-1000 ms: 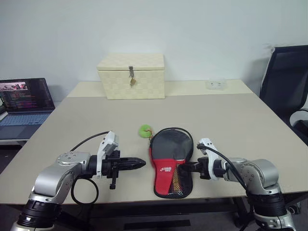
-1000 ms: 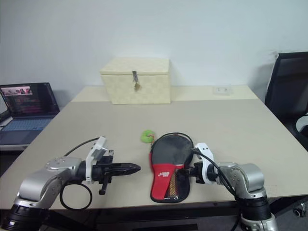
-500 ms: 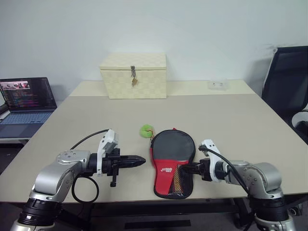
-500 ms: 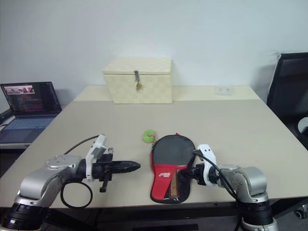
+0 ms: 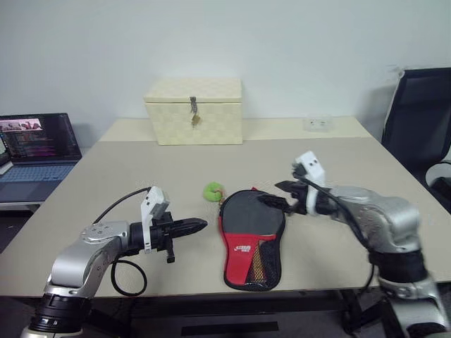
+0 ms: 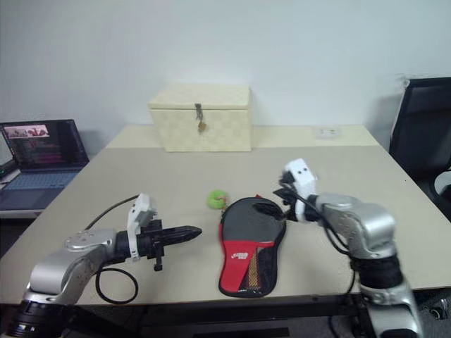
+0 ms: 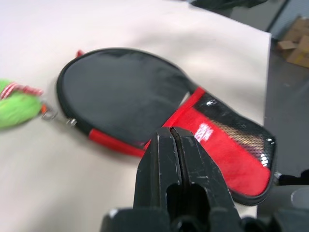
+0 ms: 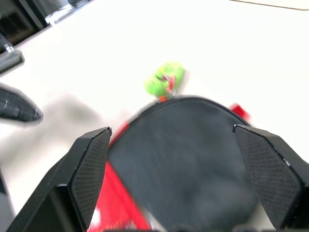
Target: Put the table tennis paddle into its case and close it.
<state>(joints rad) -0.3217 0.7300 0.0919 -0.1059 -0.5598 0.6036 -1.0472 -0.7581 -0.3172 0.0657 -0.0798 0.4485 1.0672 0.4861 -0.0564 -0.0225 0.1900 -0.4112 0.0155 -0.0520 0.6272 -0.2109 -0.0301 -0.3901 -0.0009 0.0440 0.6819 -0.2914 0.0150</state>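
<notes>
i see the case (image 5: 251, 236) lying flat on the table, a paddle-shaped black fabric pouch with a red panel, white logo and mesh pocket toward its narrow end. its round end sits just below my right pincer (image 5: 276, 195); my left pincer (image 5: 199, 224) points at its side. a green tag (image 5: 212, 190) lies by the round end.

Case (image 5: 252, 236) black with red panel, white logo; tag (image 5: 212, 191) green; box (image 5: 194, 110) cream woven.
</notes>
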